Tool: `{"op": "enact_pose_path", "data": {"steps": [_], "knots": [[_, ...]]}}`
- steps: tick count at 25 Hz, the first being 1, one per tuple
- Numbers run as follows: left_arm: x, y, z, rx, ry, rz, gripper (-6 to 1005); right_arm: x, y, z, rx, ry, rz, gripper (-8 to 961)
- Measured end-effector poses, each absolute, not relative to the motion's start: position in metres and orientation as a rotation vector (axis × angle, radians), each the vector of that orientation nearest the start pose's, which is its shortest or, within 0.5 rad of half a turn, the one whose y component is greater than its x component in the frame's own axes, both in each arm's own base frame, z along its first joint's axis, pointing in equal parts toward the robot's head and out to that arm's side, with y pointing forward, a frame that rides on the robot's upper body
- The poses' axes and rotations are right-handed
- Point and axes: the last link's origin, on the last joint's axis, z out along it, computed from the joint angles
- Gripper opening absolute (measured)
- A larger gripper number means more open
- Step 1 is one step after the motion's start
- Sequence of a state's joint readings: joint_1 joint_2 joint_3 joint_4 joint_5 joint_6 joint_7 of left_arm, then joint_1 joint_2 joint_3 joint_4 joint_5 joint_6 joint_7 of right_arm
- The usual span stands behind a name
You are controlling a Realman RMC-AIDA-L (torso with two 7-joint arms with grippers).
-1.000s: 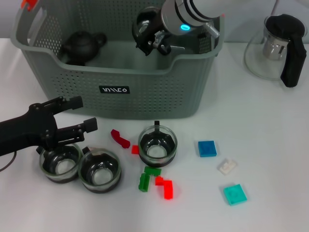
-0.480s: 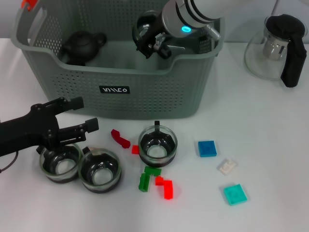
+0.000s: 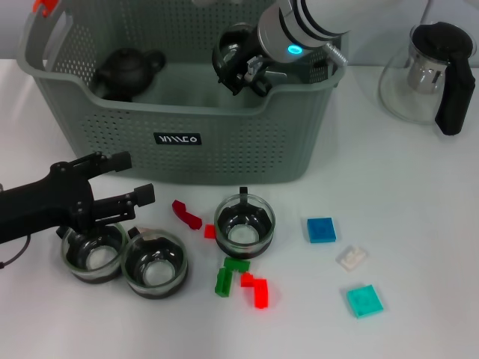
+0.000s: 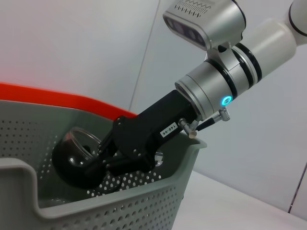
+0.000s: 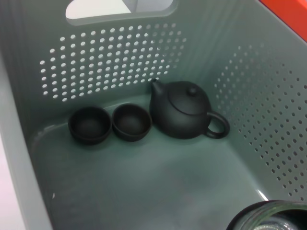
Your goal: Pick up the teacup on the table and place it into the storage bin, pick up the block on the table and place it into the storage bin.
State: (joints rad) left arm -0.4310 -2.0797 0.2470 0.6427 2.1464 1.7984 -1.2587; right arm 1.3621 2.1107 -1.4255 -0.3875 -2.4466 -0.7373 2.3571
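Observation:
My right gripper (image 3: pixel 241 66) is shut on a glass teacup (image 3: pixel 229 43) and holds it inside the storage bin (image 3: pixel 224 142), near its back right. The left wrist view shows the same gripper (image 4: pixel 106 152) and the cup (image 4: pixel 76 152) behind the bin wall (image 4: pixel 120 211). The cup's rim (image 5: pixel 268 218) shows in the right wrist view. My left gripper (image 3: pixel 126 178) is open, low over the table at the left, just above two glass teacups (image 3: pixel 93 251) (image 3: pixel 155 263). A third teacup (image 3: pixel 244 223) stands in front of the bin. Red (image 3: pixel 185 213), green (image 3: pixel 223 281) and blue (image 3: pixel 320 229) blocks lie around it.
The bin holds a black teapot (image 5: pixel 184 110) and two dark cups (image 5: pixel 89 125) (image 5: pixel 131 122). A glass pitcher with a black handle (image 3: pixel 432 71) stands at the back right. A white block (image 3: pixel 351 257) and a teal block (image 3: pixel 364 301) lie at the front right.
My right gripper has shifted slightly to the right with the teacup inside the bin. The left arm has barely moved.

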Motion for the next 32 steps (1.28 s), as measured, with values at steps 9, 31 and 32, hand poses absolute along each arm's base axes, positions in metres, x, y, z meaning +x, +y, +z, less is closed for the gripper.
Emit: {"op": "enact_pose_path", "data": {"steps": [9,31,32], "knots": [[-0.307,0.278,0.037,-2.514,-0.698,-0.923,841,0.039,0.469,-0.103,-2.576,0.315,-0.252,49],[-0.309,0.277,0.039,-2.496,-0.708,-0.929,841,0.013,0.460,-0.012,-2.615,0.465,0.341,616],[-0.309,0.277,0.039,-2.495,-0.709,-0.930,841,0.016,0.451,0.004,-2.642,0.460,0.435,657]]}}
